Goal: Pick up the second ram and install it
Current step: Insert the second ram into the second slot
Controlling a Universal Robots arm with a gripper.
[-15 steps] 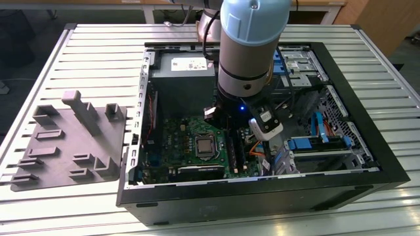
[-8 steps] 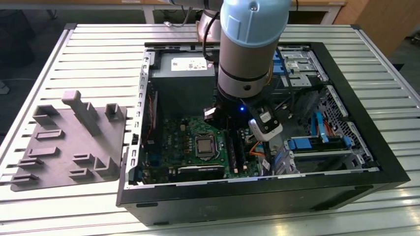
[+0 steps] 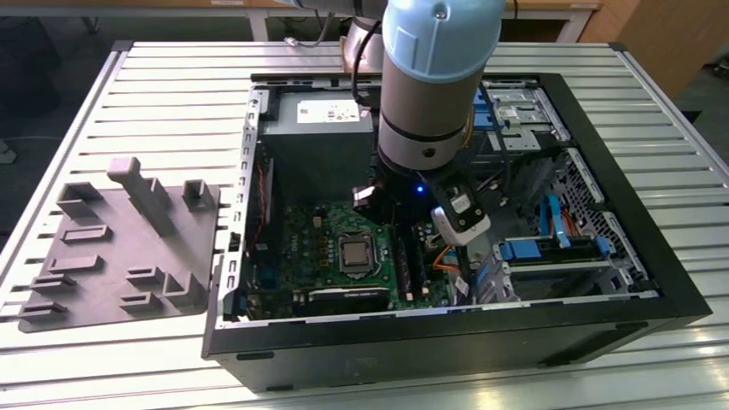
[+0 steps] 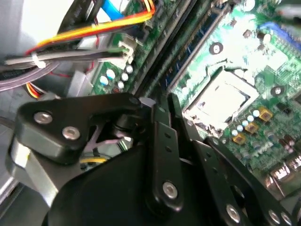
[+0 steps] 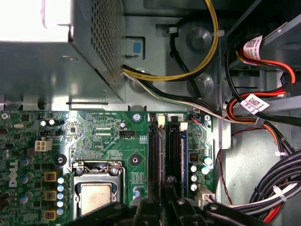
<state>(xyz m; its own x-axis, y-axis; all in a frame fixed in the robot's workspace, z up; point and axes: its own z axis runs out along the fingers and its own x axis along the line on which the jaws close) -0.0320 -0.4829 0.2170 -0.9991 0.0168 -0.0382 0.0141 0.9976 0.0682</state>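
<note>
Over the open computer case [image 3: 592, 171] the arm [image 3: 439, 77] hangs straight down, its wrist turned so that the gripper [image 3: 401, 243] reaches into the case above the green motherboard [image 3: 330, 256], close beside the processor socket [image 3: 357, 254] and just over the long black memory slots [image 5: 162, 155]. That upright pose makes sense for the job: a memory stick goes into its slot edge-first from above, so the tool has to line up along the slots and press down. In the first wrist view the gripper's black fingers [image 5: 155, 209] sit at the near end of the slots, and a thin dark stick, seemingly the second ram [image 5: 172, 153], stands on edge in one of them, with white latches [image 5: 161, 120] at the far end. Whether it is fully seated I cannot tell. In the second wrist view the linkage of the gripper [image 4: 167, 141] is drawn close together, yet the tips are hidden behind it, so whether the fingers are closed on the stick or just resting over it cannot be told. A grey parts tray [image 3: 119, 248] lies on the slatted table [image 3: 171, 94] at the exterior view's left, well apart from the case.
</note>
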